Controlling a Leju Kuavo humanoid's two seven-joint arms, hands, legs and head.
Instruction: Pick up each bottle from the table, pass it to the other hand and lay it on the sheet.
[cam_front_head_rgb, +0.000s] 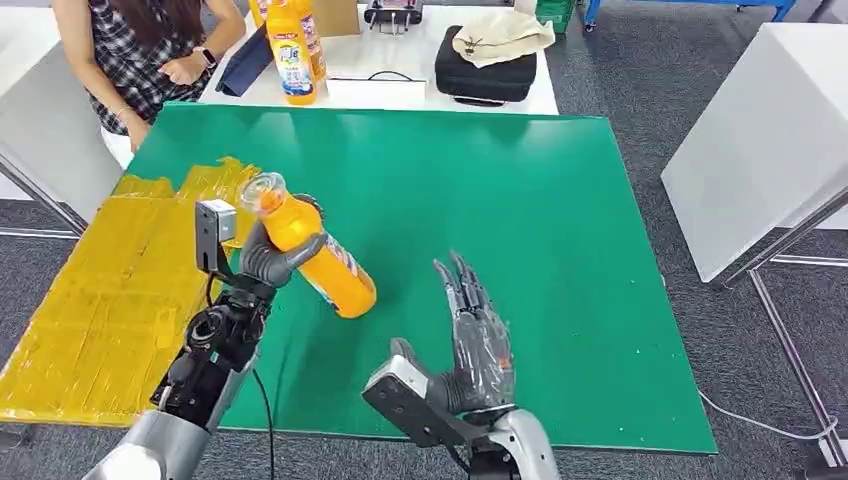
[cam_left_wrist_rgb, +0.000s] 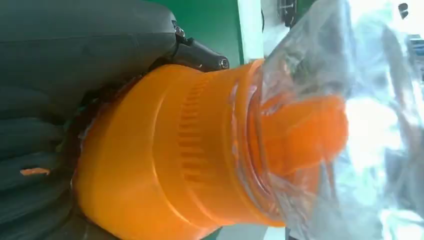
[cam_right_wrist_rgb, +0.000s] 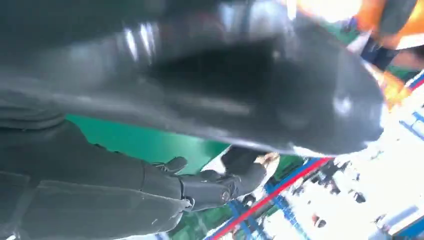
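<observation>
The left hand (cam_front_head_rgb: 268, 255) grips an orange bottle (cam_front_head_rgb: 318, 256) around its upper body and holds it tilted in the air above the green table (cam_front_head_rgb: 560, 220), with the neck pointing up and toward the yellow sheet (cam_front_head_rgb: 110, 290) and the base angled down toward the middle of the table. The bottle is bright orange plastic with a printed label on its lower half. Its top is covered by a clear, crinkled plastic wrap; in the left wrist view this wrap (cam_left_wrist_rgb: 345, 100) shines over an orange cap (cam_left_wrist_rgb: 305, 135), and a band of fine vertical ribs runs around the shoulder below the neck. The dark fingers (cam_left_wrist_rgb: 35, 165) press against the bottle's side.

The right hand (cam_front_head_rgb: 478, 335) is empty, palm raised and fingers spread apart and pointing upward, just beside the bottle's base but not touching it. The right wrist view is blurred, and little can be made out there beyond dark fingers.

The sheet lies wrinkled over the table's left edge. Beyond the table a person (cam_front_head_rgb: 150, 50) sits beside a white surface that carries more orange bottles (cam_front_head_rgb: 295, 45) and a black case (cam_front_head_rgb: 485, 72).
</observation>
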